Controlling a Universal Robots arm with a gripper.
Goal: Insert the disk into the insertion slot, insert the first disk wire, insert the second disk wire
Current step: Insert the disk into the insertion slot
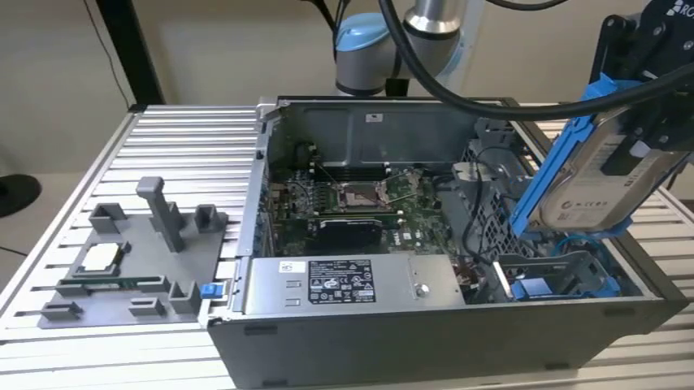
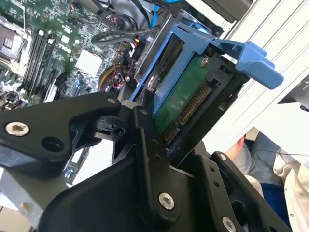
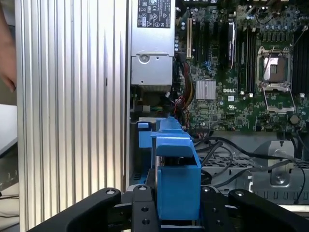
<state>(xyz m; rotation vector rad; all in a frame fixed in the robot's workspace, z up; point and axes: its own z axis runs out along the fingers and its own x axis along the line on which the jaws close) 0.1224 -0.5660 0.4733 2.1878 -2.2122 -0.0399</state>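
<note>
**Disk clamped, tilted above the slot, not yet in**

Exterior view: black two-finger gripper (image 1: pixel 635 150) is closed on the disk (image 1: pixel 591 179), a flat silver-grey hard drive w/ white label in a bright blue plastic carrier. The disk hangs over the open grey metal computer case (image 1: pixel 358 130), at the case's near corner on the exterior view's right. Its long axis runs steeply, upper end at the jaws and lower end pointing down into the case. The insertion slot (image 1: pixel 558 280), a narrow bay of grey perforated metal w/ blue rails, lies directly under that lower end, beside the grey power-supply box (image 1: pixel 336 284) w/ its white-and-black sticker. Can't tell if the carrier's low edge touches the rails. I judge it's not seated, since most of the drive stands clear above the case rim. The case sits on a ribbed aluminium table (image 1: pixel 184 138).

Second wrist view: the black fingers (image 2: pixel 149 145) pinch the drive (image 2: pixel 181 94) by its broad flat sides, w/ its green circuit-board face and connector row showing. The blue carrier tab sticks out past the grip. The green motherboard (image 2: pixel 43 43) lies beyond, well apart.

First wrist view: the blue carrier (image 3: pixel 176 181) sits squarely between the two fingers (image 3: pixel 144 212), so the jaws are clamped on it, centred. Its long axis points away from the wrist toward the case floor. Loose black cables (image 3: pixel 231 152) lie over the perforated metal just beside that line. I read the alignment as roughly right, w/ tilt to take out.
</note>
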